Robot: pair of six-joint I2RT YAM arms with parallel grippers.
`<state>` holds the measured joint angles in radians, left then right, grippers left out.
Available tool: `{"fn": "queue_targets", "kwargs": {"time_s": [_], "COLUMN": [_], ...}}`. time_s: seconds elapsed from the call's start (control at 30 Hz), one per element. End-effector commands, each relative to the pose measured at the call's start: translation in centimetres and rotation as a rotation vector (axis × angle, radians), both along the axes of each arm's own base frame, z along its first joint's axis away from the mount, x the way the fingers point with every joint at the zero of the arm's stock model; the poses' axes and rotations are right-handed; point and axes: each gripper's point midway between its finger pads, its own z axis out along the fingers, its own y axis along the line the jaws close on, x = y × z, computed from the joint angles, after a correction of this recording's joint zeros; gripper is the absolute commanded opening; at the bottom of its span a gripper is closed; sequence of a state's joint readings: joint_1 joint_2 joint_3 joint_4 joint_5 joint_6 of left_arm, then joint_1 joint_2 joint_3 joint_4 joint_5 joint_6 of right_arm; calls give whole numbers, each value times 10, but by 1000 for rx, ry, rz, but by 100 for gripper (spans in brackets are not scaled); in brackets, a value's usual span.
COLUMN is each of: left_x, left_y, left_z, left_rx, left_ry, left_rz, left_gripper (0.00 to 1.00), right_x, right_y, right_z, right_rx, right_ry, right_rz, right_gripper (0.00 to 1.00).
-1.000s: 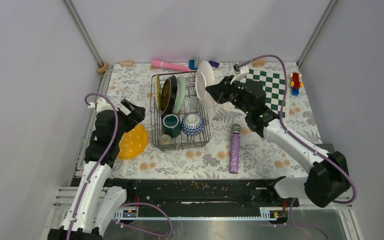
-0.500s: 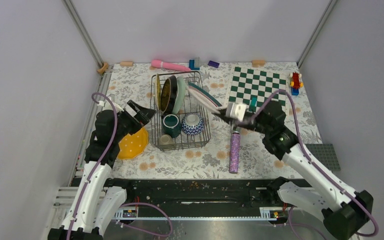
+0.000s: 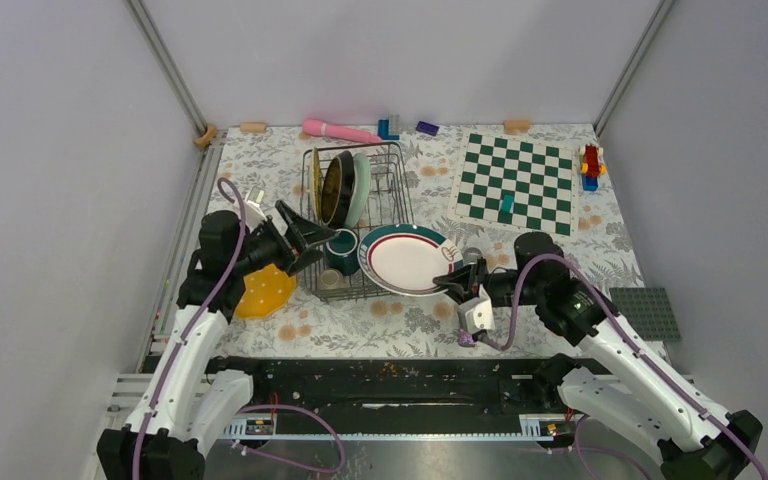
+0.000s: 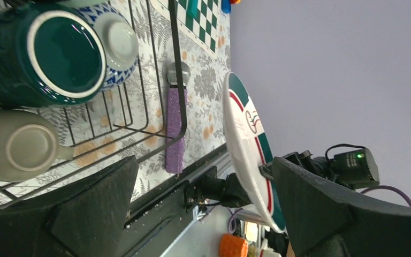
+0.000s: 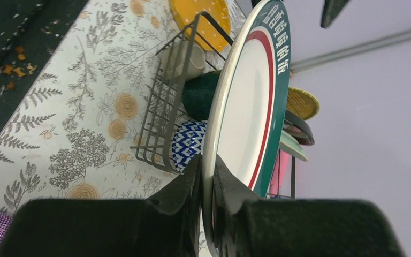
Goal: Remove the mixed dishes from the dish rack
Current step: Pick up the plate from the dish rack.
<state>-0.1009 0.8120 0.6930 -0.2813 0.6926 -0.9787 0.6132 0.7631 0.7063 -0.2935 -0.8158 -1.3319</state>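
My right gripper (image 3: 452, 283) is shut on the rim of the white plate with a green-red rim (image 3: 405, 258) and holds it above the near right corner of the black wire dish rack (image 3: 355, 148). In the right wrist view the fingers (image 5: 207, 176) pinch the plate's edge (image 5: 251, 107). Three plates stand upright in the rack: yellow woven (image 3: 317, 185), dark (image 3: 335, 190) and pale green (image 3: 358, 188). A teal mug (image 3: 341, 247) and a small cup (image 3: 331, 279) sit in its front. The patterned bowl (image 4: 115, 43) is right of the mug. My left gripper (image 3: 305, 238) is open and empty beside the mug. A yellow plate (image 3: 263, 290) lies on the cloth.
The glittery purple cylinder (image 4: 175, 128) lies right of the rack, under my right wrist. The green-white chessboard (image 3: 518, 185) with a teal piece (image 3: 506, 208) is at the back right. A pink object (image 3: 338, 130) lies behind the rack. A grey baseplate (image 3: 650, 312) is at the right edge.
My right arm swung the white plate from the rack's back right corner down to its near right corner, face up. My left gripper moved right to the rack's left side.
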Motion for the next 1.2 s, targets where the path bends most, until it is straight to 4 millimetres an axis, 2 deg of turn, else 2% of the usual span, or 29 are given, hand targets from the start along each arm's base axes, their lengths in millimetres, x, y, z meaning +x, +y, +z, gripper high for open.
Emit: {"fn": "queue_targets", "kwargs": {"time_s": [0.0,0.17,0.4,0.63,0.7,0.8,0.83,0.87,0.9,1.03,1.07,1.13,1.17], "left_x": [-11,-20,-32,-45,-47,-51,-51,-51,-52,-49,-48,-47,-46], "left_y": [-12,-31,-55,-71,-74,-78,-79,-80,-80,-80,-81,-82,-83], "left_z": [15,5,-13,-29,-31,-33,-33,-32,-31,-25,-22,-13,-9], "left_rx": [-75,-71,-9,12,16,19,20,22,23,27,19,-6,-13], "left_ry": [-4,38,119,174,184,192,193,187,183,135,118,74,51], "left_rz": [-88,-164,-265,-329,-343,-367,-371,-374,-377,-375,-374,-375,-373], "left_gripper": [99,94,80,59,50,26,14,3,0,0,0,0,0], "right_x": [-14,-17,-29,-31,-31,-31,-31,-31,-31,-36,-37,-39,-40], "right_y": [8,16,17,19,20,20,19,19,18,15,15,13,11], "right_z": [11,9,1,-2,-4,-5,-5,-5,-5,-6,-6,-7,-6], "right_rx": [-3,0,-39,-54,-60,-68,-70,-71,-74,-79,-78,-82,-83], "right_ry": [-177,-242,-314,-329,-333,-335,-337,-340,-336,-322,-319,-316,-314], "right_rz": [118,111,175,183,183,179,178,175,173,182,185,189,189], "right_gripper": [0,0,0,0,0,0,3,7,13,43,58,97,99]}}
